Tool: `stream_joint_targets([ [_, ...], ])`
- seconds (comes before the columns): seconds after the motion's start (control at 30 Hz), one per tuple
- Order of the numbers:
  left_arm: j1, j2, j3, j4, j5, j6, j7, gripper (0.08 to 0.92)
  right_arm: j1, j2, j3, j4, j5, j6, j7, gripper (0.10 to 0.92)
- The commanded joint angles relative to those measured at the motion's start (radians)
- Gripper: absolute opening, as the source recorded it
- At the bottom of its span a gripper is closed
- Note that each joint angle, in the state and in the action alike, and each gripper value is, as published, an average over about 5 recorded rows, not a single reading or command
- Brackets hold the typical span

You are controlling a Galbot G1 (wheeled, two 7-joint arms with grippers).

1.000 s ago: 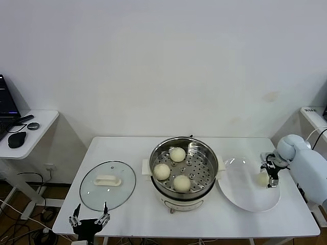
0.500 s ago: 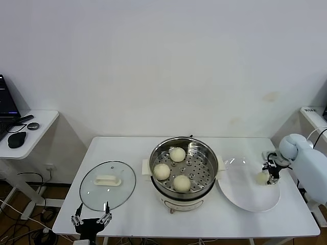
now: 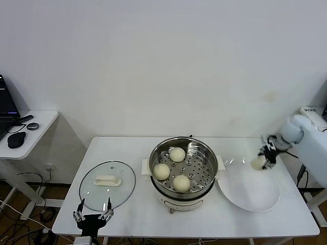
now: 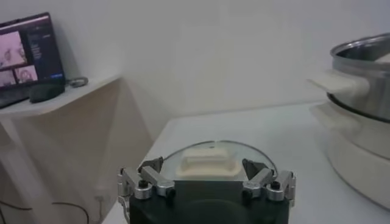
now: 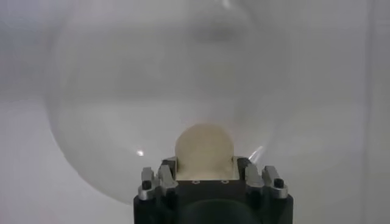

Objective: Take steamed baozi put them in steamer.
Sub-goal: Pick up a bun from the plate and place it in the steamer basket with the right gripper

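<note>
Right gripper [image 3: 265,156] clamps one baozi [image 3: 257,163] above plate [image 3: 250,196]; I see left gripper [image 3: 93,214] spread wide, empty, parked by lid [image 3: 108,191].

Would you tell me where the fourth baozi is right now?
In the head view, the fourth baozi is on the right, held in the right gripper above the white plate's far edge, right of the steamer.

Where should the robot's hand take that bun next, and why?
Probably left, over to the steamer. The right hand is shut on the last bun and holds it above the plate. Three buns already sit on the steamer's tray, with bare space on its right side for this one.
</note>
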Motion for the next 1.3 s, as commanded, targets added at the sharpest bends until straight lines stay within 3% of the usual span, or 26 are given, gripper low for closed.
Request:
stream_joint_targets([
  [0.03,-0.014,0.006,0.002,-0.004,0.0,0.001,-0.002,0.823,0.434,0.009,-0.375,0.231,0.4,-0.25,-0.024,0.569],
  [0.43,-0.014,0.014,0.008,-0.03,-0.002,0.003,-0.007,0.823,0.592,0.195,-0.562,0.347,0.624,-0.486,0.018,0.528],
  [0.8,-0.019,0.013,0.002,-0.045,-0.008,0.007,-0.002,0.823,0.476,0.258,-0.659,0.311,0.486,-0.498,0.076,0.526],
  [1.3,-0.023,0.004,0.003,-0.039,-0.009,0.007,-0.004,0.823,0.389,0.275,-0.646,0.295,0.435,-0.512,0.122,0.525],
])
